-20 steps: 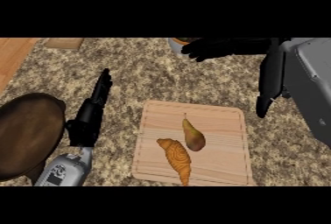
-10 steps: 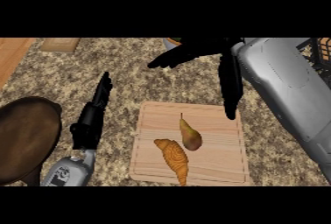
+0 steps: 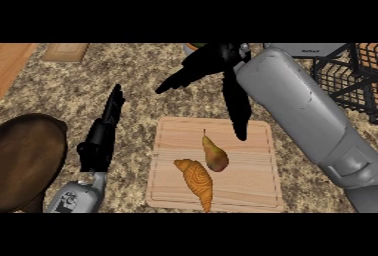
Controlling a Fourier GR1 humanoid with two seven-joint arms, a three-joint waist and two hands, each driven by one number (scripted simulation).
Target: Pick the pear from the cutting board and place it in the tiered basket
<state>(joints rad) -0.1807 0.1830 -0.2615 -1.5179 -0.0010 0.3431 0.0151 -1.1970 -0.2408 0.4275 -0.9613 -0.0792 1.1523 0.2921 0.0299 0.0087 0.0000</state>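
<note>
The pear [image 3: 215, 156] lies on the cutting board [image 3: 251, 185], near its middle, with the stem pointing toward the far edge. Just beside it, toward the near-left, lies an orange item [image 3: 196, 182] on the same board. Whether the two touch cannot be told.

The right hand [image 3: 218, 59] hangs over the far side of the worktop [image 3: 140, 65], beyond the board, with the palm turned down. Its fingers [image 3: 235, 105] are straight and spread wide. One long finger reaches down over the board's far edge and ends right of the pear's stem, apart from it. The others fan out to the left over bare worktop. Nothing is held. The grey right forearm [image 3: 310, 115] runs from the lower right corner up past the board's right side.

The left hand [image 3: 102, 140] shows left of the board, seen edge-on, its fingers straight, pressed together and pointing away. It is well apart from the pear.

A dark brown frying pan sits at the left edge, next to the left forearm [image 3: 74, 199]. The black wire basket [image 3: 354, 75] stands at the upper right, partly hidden behind the right forearm and well apart from the pear.
</note>
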